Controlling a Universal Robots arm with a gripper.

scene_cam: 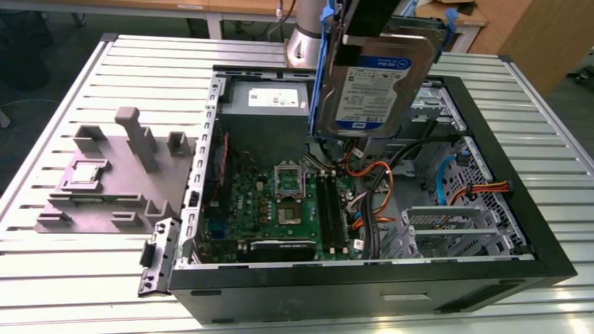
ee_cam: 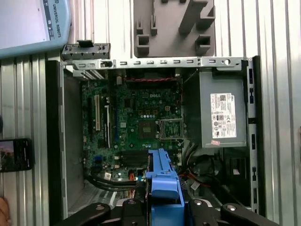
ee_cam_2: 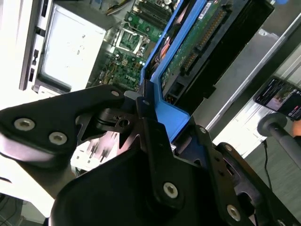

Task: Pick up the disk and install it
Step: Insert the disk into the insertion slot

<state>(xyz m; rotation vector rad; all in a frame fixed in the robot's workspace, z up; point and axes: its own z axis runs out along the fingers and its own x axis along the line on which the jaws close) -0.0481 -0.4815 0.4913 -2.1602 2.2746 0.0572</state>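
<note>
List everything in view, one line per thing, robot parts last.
disk: one, silver with a blue frame, held above the open computer case
computer case: one, black, lying open on the table
circuit board: one, green, inside the case
power supply: one, grey, inside the case beside the circuit board
cables: several, orange and black, inside the case
parts holder: one, grey, on the table at the exterior view's left of the case
phone: one, black, outside the case
table: one, silvery, slatted
arm: one, silver, above the case
gripper: one, black, shut on the disk's blue frame
</note>
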